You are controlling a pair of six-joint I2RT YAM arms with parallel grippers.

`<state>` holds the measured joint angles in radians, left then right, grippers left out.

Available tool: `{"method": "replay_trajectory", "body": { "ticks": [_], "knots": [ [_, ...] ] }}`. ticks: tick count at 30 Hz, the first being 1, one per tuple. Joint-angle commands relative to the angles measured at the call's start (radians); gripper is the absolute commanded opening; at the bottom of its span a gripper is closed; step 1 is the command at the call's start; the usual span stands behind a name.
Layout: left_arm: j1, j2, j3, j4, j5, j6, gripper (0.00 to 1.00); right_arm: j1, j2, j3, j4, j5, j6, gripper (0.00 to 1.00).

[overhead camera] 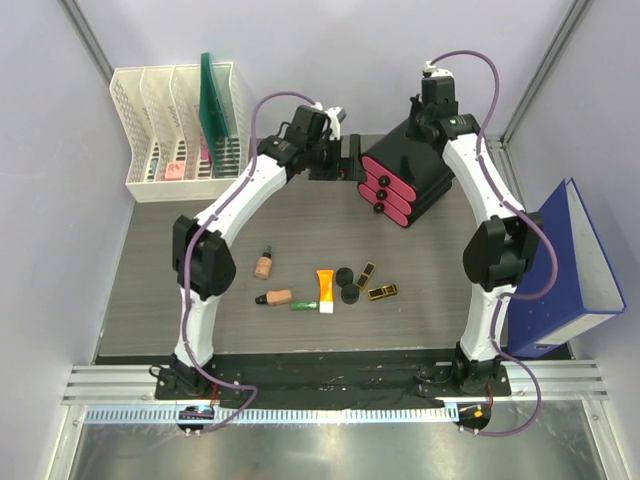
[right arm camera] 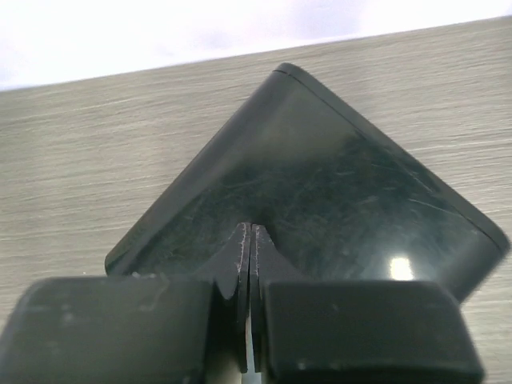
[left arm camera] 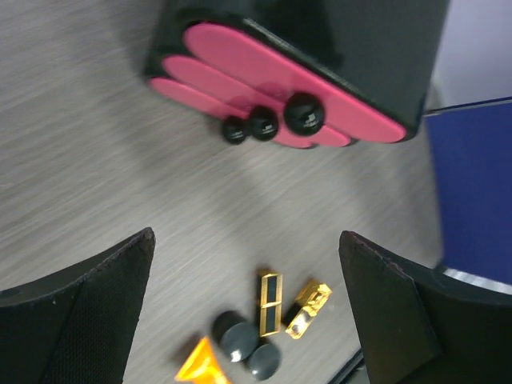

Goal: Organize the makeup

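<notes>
The makeup lies in a loose group mid-table: two lying beige bottles (overhead camera: 275, 297), a green tube (overhead camera: 303, 306), an orange tube (overhead camera: 325, 290), two black compacts (overhead camera: 347, 285) and two gold-black sticks (overhead camera: 374, 283). My left gripper (overhead camera: 345, 160) hangs open and empty beside the black box's pink drawer fronts (overhead camera: 385, 190). In the left wrist view the left gripper (left arm camera: 246, 234) frames the sticks (left arm camera: 270, 302), the compacts (left arm camera: 234, 336) and the orange tube's end (left arm camera: 204, 366). My right gripper (right arm camera: 250, 228) is shut, its tips above the black box (right arm camera: 336, 184).
A white file rack (overhead camera: 175, 120) with a green board (overhead camera: 213, 100) and a small pink block (overhead camera: 172, 171) stands at the back left. A blue binder (overhead camera: 575, 265) leans at the right edge. The black box with three knobbed drawers (left arm camera: 264, 124) sits at the back centre.
</notes>
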<state>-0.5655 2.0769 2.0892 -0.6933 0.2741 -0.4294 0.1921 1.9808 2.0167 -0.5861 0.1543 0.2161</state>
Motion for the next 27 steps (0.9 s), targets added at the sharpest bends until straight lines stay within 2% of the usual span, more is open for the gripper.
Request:
{"method": "replay_trajectory", "body": {
  "ticks": [1, 4, 5, 8, 14, 15, 17, 18, 21, 27],
  "knots": [
    [0.006, 0.067, 0.054, 0.139, 0.187, -0.170, 0.95, -0.013, 0.041, 0.086, -0.029, -0.064, 0.023, 0.01],
    [0.013, 0.118, 0.045, 0.273, 0.286, -0.304, 0.95, -0.017, 0.079, 0.103, -0.055, -0.085, 0.023, 0.01],
    [0.016, 0.132, 0.042, 0.363, 0.344, -0.342, 0.95, -0.023, 0.088, 0.103, -0.061, -0.090, 0.023, 0.01],
    [0.039, 0.207, 0.023, 0.528, 0.410, -0.546, 0.95, -0.029, 0.111, 0.090, -0.084, -0.111, 0.026, 0.01],
    [0.056, 0.261, 0.019, 0.675, 0.438, -0.664, 0.90, -0.037, 0.121, 0.047, -0.081, -0.137, 0.026, 0.01],
    [0.059, 0.275, 0.019, 0.728, 0.454, -0.689, 0.85, -0.039, 0.121, 0.045, -0.084, -0.139, 0.025, 0.01],
    [0.065, 0.307, 0.019, 0.770, 0.470, -0.744, 0.82, -0.039, 0.118, 0.034, -0.081, -0.142, 0.020, 0.01],
    [0.065, 0.314, 0.016, 0.808, 0.474, -0.756, 0.76, -0.042, 0.116, 0.030, -0.081, -0.141, 0.020, 0.01],
    [0.065, 0.333, -0.004, 0.854, 0.494, -0.782, 0.73, -0.048, 0.109, 0.013, -0.081, -0.141, 0.019, 0.01],
    [0.064, 0.279, -0.153, 0.998, 0.498, -0.795, 0.70, -0.063, 0.102, -0.016, -0.081, -0.183, 0.017, 0.01]
  ]
}}
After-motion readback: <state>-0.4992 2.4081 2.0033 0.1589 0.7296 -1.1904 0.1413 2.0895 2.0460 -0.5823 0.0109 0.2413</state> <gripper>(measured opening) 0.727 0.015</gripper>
